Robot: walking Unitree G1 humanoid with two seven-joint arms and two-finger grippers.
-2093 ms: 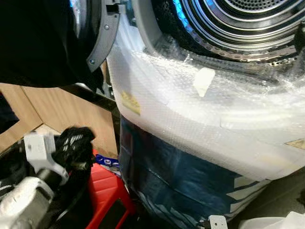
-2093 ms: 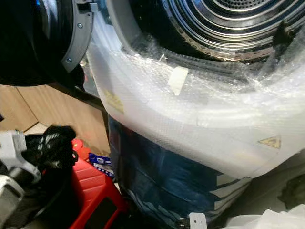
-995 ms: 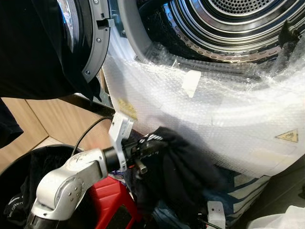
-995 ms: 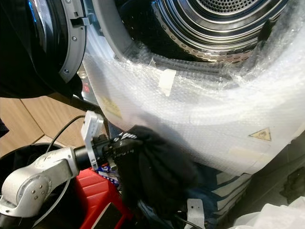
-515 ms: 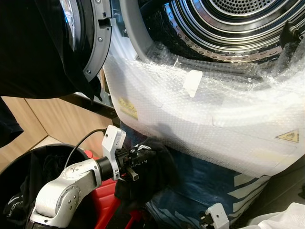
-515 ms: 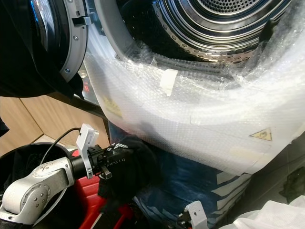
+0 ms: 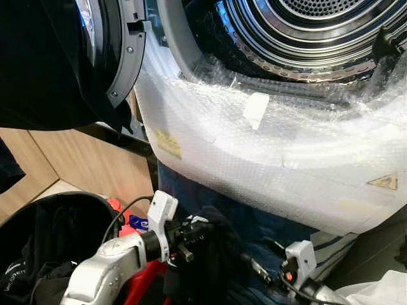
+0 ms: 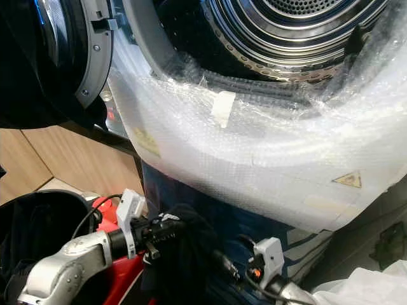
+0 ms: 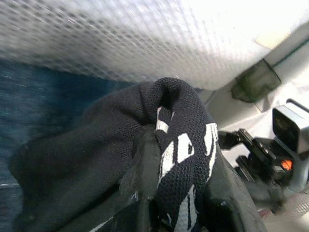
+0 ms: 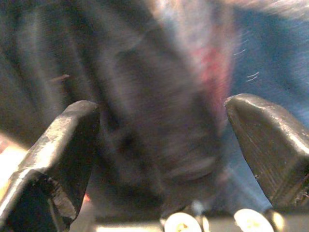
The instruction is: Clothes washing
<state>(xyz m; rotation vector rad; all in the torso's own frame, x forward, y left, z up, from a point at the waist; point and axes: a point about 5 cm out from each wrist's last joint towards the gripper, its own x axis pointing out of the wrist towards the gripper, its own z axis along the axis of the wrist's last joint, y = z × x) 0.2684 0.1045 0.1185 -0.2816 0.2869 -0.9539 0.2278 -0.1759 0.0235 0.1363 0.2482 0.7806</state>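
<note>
My left gripper reaches in from the lower left, below the washer's front. It is shut on a black garment with white print that hangs from its fingers. From the lower right my right gripper points at the same garment. Its fingers stand open and the blurred dark cloth lies just ahead of them. Above both, the washing machine's steel drum is open, with its door swung out to the left.
Bubble wrap covers the washer's front, with blue packaging below it. A black basket holding dark clothes sits at the lower left beside a red object. Wooden panels stand behind. White cloth lies at the lower right.
My left gripper has sunk lower with the garment still in it. The right arm has come up from the lower right, close to the cloth.
</note>
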